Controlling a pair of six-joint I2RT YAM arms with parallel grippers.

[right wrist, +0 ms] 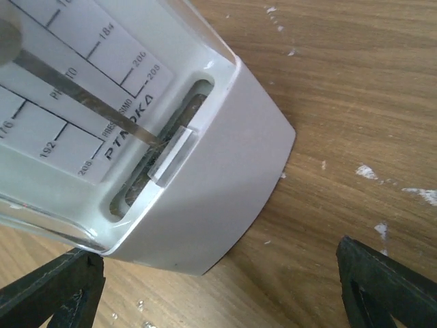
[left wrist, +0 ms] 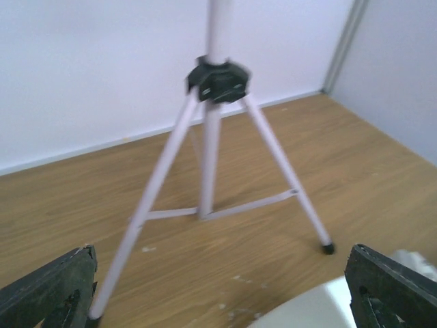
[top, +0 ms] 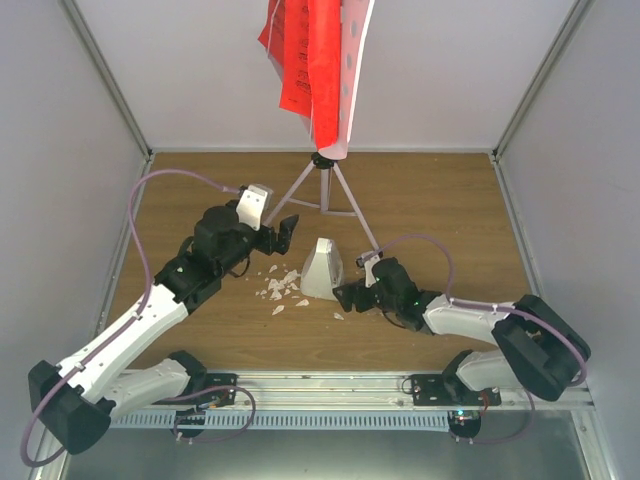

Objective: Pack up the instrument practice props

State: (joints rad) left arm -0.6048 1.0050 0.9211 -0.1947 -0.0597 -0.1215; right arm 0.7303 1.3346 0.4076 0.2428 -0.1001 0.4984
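Observation:
The music stand's silver tripod legs (top: 325, 195) stand at the back middle, carrying the pale perforated plate (top: 355, 70) and red ribbed sheets (top: 305, 60). The tripod fills the left wrist view (left wrist: 208, 171). The white pyramid metronome (top: 321, 268) stands in front of the tripod; its base fills the right wrist view (right wrist: 205, 191). My left gripper (top: 283, 235) is open and empty, left of the metronome, facing the tripod. My right gripper (top: 352, 296) is open, just right of the metronome's base, not gripping it.
Small white crumbs (top: 280, 288) lie on the wooden table (top: 430, 210) left of the metronome, and show in the right wrist view (right wrist: 369, 172). White walls close the back and sides. A metal rail (top: 330, 385) runs along the near edge.

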